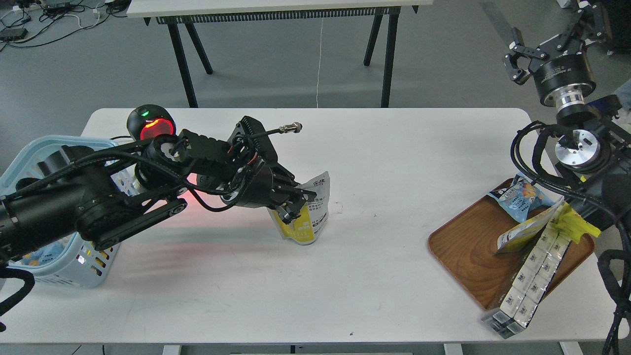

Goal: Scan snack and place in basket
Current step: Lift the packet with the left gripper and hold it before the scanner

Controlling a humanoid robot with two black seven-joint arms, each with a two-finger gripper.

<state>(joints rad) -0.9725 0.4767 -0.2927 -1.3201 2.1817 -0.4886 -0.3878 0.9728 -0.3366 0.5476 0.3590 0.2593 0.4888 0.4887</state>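
Note:
The snack (308,217), a small white-grey pouch with a yellow panel, stands tilted near the middle of the white table. My left gripper (296,201) is shut on its upper left part. The light blue basket (24,154) stands at the table's left edge, partly hidden behind my left arm. A round black scanner (151,125) with a glowing red face stands just right of the basket, behind the arm. My right gripper (535,42) is open and empty, raised high at the far right, off the table.
A brown wooden tray (468,246) at the right front holds a blue crinkled bag (522,196), a yellow packet (527,229) and a long strip of white packets (532,276) that hangs over the tray's edge. Another table stands behind.

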